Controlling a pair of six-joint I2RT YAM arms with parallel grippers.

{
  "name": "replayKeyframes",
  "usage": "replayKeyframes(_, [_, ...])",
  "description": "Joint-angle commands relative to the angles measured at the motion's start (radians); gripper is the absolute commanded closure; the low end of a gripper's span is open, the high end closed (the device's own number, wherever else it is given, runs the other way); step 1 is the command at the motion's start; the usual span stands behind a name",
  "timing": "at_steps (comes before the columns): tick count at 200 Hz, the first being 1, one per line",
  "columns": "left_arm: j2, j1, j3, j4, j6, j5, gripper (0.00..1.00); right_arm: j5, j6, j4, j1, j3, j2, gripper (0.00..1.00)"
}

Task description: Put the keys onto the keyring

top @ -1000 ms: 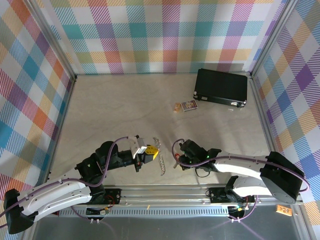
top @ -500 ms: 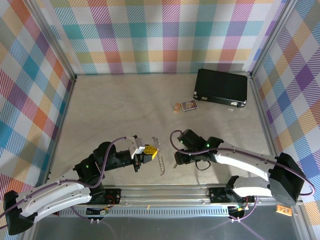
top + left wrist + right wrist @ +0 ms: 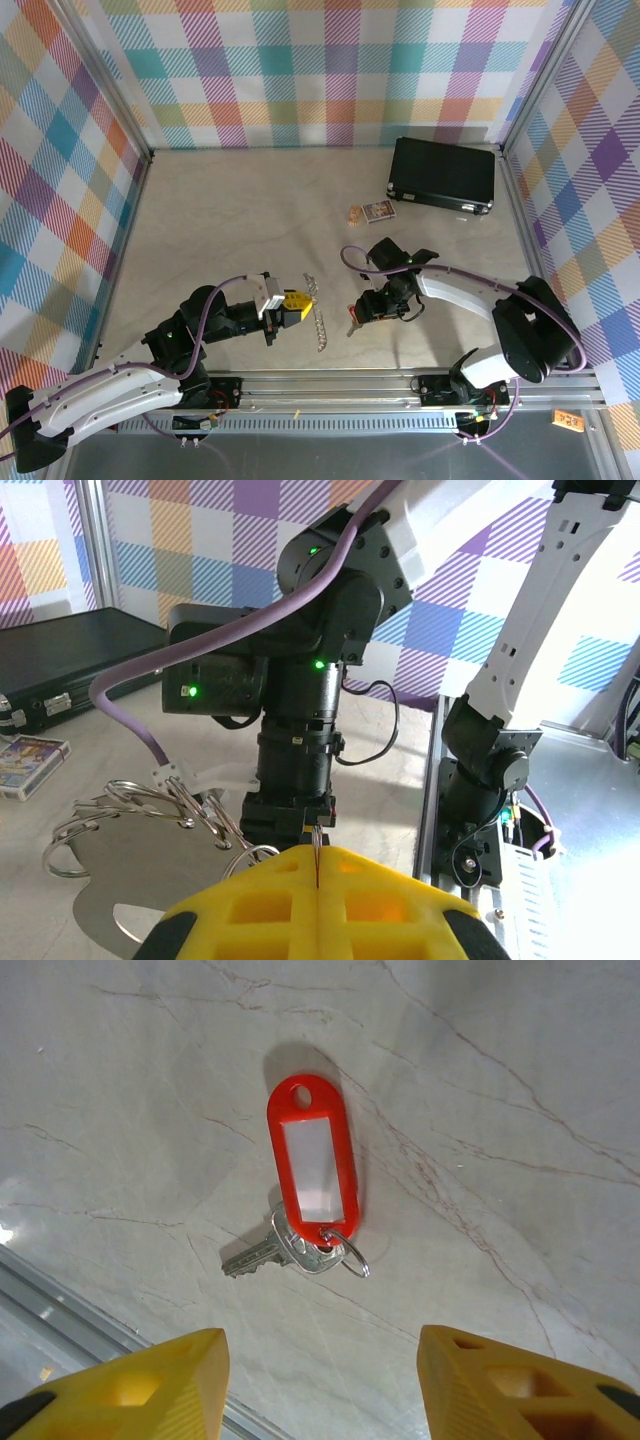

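Observation:
The key point(image 3: 272, 1250) lies flat on the table, a silver blade joined to a red plastic tag point(image 3: 311, 1163) by a small split ring. My right gripper point(image 3: 320, 1385) hovers over it, open, its yellow fingers point(image 3: 130, 1390) set wide on either side and touching nothing. From above, the key point(image 3: 352, 322) sits just left of the right gripper point(image 3: 366, 311). The keyring point(image 3: 317, 318) is a jagged silver loop to the right of my left gripper point(image 3: 297, 305). That left gripper point(image 3: 318, 852) is shut on a thin wire of the keyring point(image 3: 120, 805), whose loops hang to the left.
A black case point(image 3: 442, 174) lies at the back right, with a small printed card point(image 3: 377, 211) in front of it. A metal rail point(image 3: 330, 380) runs along the near table edge, just below both grippers. The right arm's wrist point(image 3: 300, 680) stands close ahead of the left gripper.
The right arm has swung its forearm back and its wrist has turned downward over the key. The left arm, still holding the keyring, has shifted only slightly.

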Motion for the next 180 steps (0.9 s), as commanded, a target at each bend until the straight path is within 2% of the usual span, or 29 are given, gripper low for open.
replayKeyframes(1, [-0.009,-0.011,-0.009,0.028,-0.022,0.017,1.0,-0.073,-0.055,0.016,-0.024,0.005,0.019,0.5])
replayKeyframes(70, [0.029,-0.011,0.006,0.031,-0.023,0.026,1.0,-0.107,-0.071,0.109,-0.06,-0.044,0.081,0.57])
replayKeyframes(180, [0.039,-0.011,0.0,0.046,-0.02,0.03,1.0,-0.138,-0.068,0.123,-0.074,-0.042,0.119,0.71])
